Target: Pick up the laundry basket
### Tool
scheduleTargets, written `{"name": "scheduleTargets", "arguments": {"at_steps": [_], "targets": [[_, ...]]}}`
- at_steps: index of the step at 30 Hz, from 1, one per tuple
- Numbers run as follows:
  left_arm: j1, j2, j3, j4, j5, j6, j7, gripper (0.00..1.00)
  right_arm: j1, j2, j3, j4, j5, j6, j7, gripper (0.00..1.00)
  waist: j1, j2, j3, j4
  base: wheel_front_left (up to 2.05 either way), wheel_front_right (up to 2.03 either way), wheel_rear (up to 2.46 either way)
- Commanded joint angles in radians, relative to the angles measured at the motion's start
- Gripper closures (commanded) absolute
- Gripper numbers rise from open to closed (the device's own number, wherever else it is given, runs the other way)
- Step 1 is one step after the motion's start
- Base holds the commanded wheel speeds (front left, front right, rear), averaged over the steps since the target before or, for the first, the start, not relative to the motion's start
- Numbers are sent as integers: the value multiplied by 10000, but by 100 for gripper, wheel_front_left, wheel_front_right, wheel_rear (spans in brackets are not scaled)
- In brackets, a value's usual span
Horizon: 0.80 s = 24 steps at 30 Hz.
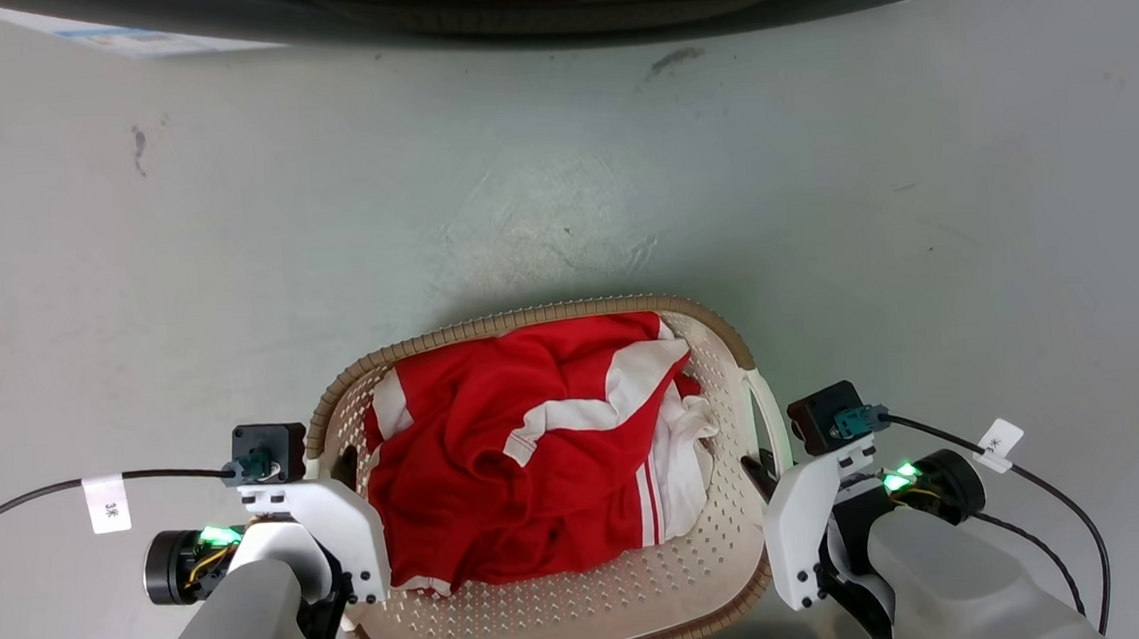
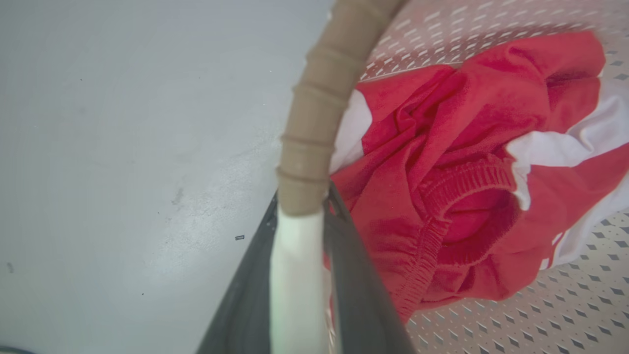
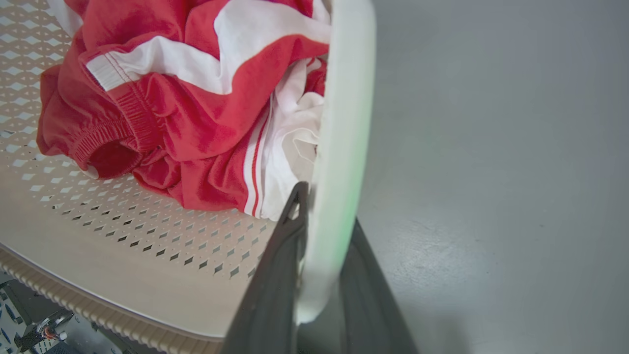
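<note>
Holding the basket (image 1: 569, 600) by its two white side handles.
The left handle (image 2: 295, 285) is pinched tight by the left gripper (image 2: 302, 199), and the right handle (image 3: 339, 147) by the right gripper (image 3: 327, 211). The basket is seen between both arms, with grey floor (image 1: 560, 180) around it. It is judged stiff, smooth and light, as only soft red clothes (image 1: 499, 465) are inside, so it should be kept level.

A pale grey floor (image 1: 560, 190) fills the scene – smooth, softly lit, with faint swirls and small dark scuffs (image 1: 672, 60). Along the head view's top edge runs a dark curved form (image 1: 547, 0) – beside it, a washing machine's white body with a printed label (image 1: 139, 41).
</note>
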<state>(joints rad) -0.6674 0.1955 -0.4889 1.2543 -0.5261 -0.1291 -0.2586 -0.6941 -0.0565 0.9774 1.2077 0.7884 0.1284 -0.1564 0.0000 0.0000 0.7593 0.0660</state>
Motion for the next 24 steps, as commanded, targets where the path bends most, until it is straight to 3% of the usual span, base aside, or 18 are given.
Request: {"name": "scheduleTargets", "arguments": {"at_steps": [1,24], "targets": [[54,-100,-137,-12,-38,-17,18,100,32,112,85,-61,57,42,5,100,0,0,-153,-13,0,0,0],[880,-202,-1732,-196,-1266,-25,1030,100,926,127,629,147,762,47,624,100,0,0,-3094,-481,0,0,0]]}}
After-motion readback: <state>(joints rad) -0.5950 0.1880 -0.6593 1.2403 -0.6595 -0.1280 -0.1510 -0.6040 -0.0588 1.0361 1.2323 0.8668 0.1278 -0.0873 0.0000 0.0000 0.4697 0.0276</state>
